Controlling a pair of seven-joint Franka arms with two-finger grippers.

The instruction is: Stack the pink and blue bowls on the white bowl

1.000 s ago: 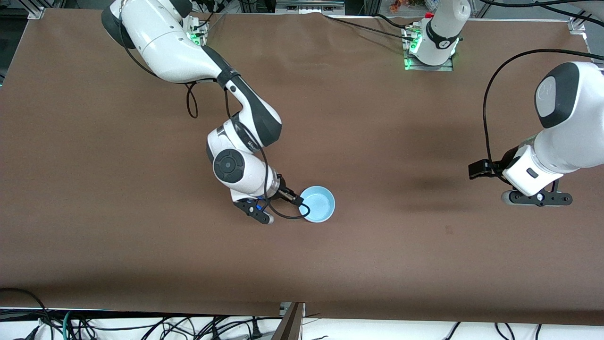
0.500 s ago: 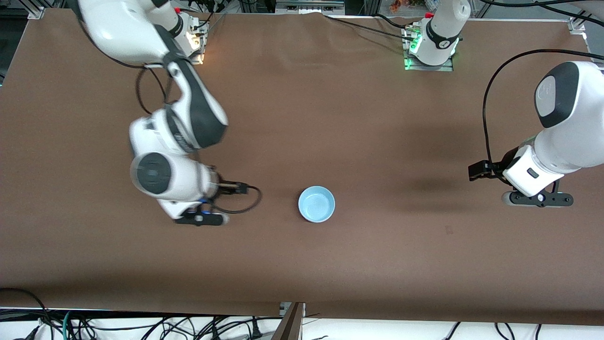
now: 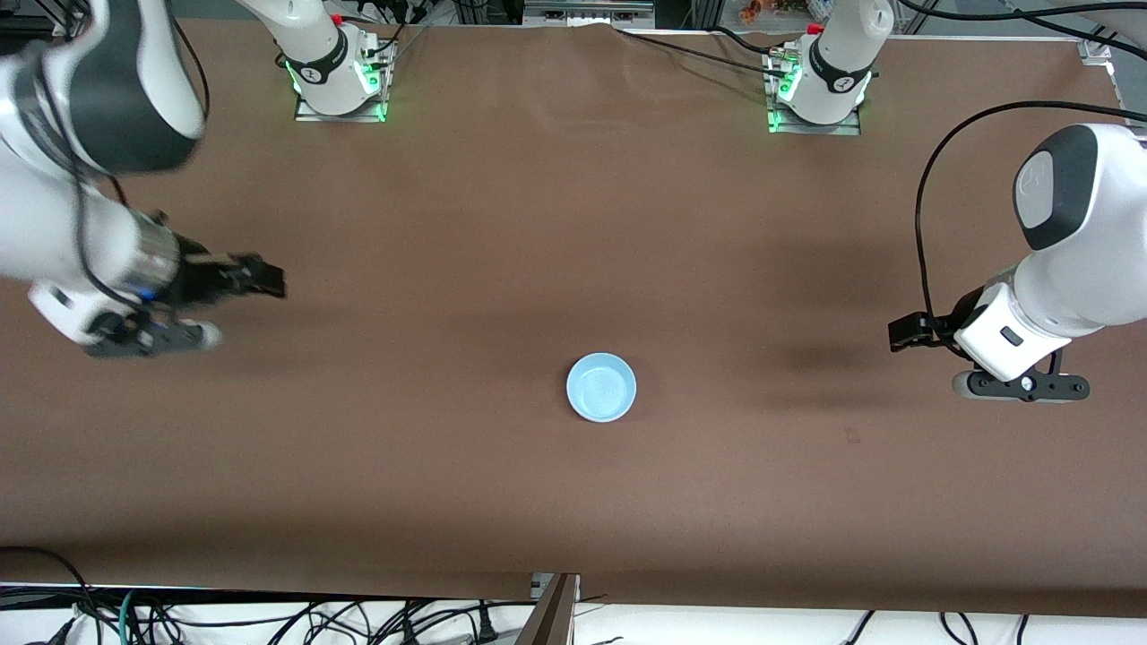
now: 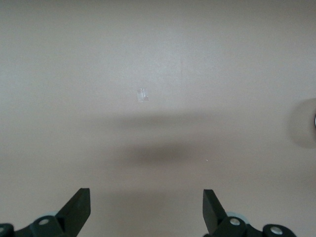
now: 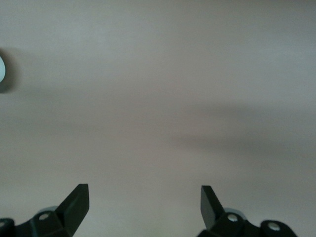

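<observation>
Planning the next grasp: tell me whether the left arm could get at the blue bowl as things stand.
Probably yes. The blue bowl sits alone on the brown table, with only bare surface between it and the left gripper, which is open over the left arm's end. The right gripper, open, is over the other end.

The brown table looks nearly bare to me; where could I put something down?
Nearly anywhere on the table. Only the blue bowl sits mid-table. Free patches: between the bowl and the two bases, and between the bowl and the front edge. The right pincer and left pincer hang open over the two ends.
</observation>
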